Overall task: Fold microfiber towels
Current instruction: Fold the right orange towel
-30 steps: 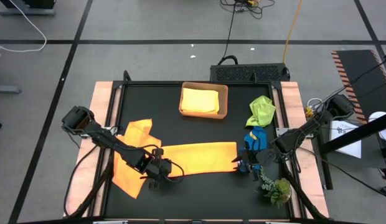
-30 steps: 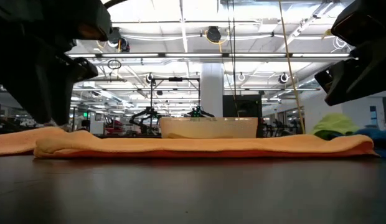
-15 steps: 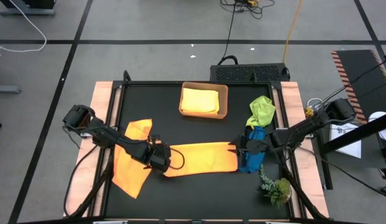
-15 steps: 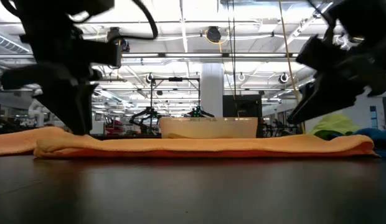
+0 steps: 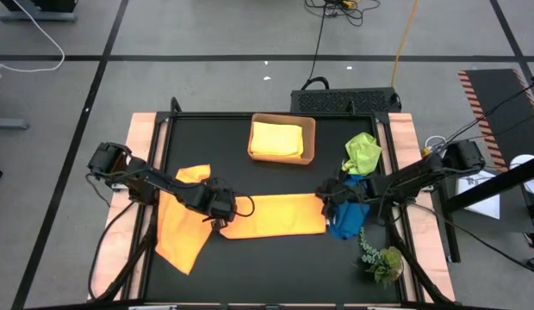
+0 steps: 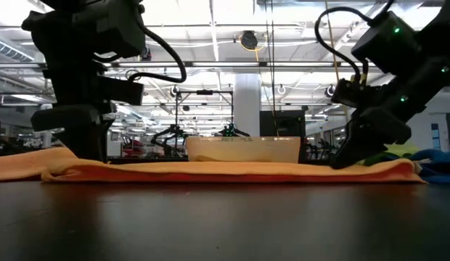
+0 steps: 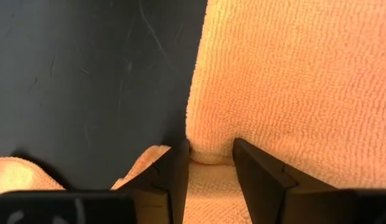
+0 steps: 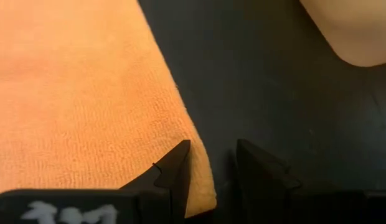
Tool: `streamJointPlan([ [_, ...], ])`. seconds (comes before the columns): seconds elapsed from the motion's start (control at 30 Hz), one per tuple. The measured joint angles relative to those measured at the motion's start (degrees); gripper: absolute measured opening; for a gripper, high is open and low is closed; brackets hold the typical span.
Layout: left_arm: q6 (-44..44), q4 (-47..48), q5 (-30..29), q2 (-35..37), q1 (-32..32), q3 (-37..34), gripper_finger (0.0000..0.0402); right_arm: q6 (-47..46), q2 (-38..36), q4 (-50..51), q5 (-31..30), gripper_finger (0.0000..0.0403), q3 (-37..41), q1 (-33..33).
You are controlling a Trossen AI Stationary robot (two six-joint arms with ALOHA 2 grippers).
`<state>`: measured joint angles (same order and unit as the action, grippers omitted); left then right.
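- A black table point(image 5: 276, 176) stands on a grey workshop floor; a tan tray point(image 5: 282, 139) at 12 o'clock holds a folded yellow towel point(image 5: 276, 139).
- A folded orange towel point(image 5: 271, 216) lies as a strip at the centre; a second orange towel point(image 5: 181, 226) lies flat at 8 o'clock, with lime point(image 5: 362, 153) and blue point(image 5: 346, 215) towels at 3 o'clock.
- The left gripper point(image 5: 222, 207) sits at the strip's 9 o'clock end, fingers point(image 7: 175, 171) parted with a corner of cloth between them; I cannot tell whether they pinch it.
- The right gripper point(image 5: 329, 197) sits at the 3 o'clock end, jaws apart, one finger point(image 8: 175, 169) on the cloth edge, nothing clenched.
- Risk: the right jaws straddle only the very edge, so closing may catch one layer or miss.
- Risk: uneven grips would skew the next fold.
- Risk: the blue towel lies touching the strip's end and could snag.
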<state>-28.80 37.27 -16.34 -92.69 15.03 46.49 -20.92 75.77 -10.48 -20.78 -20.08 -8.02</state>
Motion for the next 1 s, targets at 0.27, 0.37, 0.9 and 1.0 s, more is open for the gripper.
streamJointPlan([
  [0.27, 2.5, 2.6, 1.7, 1.0, 0.1, 3.9, 0.0134, 0.6, -0.2, -0.6, 0.0, 0.012, 0.0, 1.6],
  [0.37, 3.0, 3.7, 1.2, 2.3, 0.2, 5.7, 0.0134, 0.7, -0.6, -0.5, 0.0, 0.012, 0.0, 1.6],
  [0.9, 7.1, -12.6, -0.2, 4.6, 6.4, 6.5, 0.0134, 5.2, -8.0, -6.1, 1.6, 0.0121, 0.0, -0.9],
  [1.0, 9.1, -16.6, -0.3, 4.6, 8.2, 6.5, 0.0134, 6.7, -8.4, -10.8, 1.7, 0.0121, 0.0, -2.9],
])
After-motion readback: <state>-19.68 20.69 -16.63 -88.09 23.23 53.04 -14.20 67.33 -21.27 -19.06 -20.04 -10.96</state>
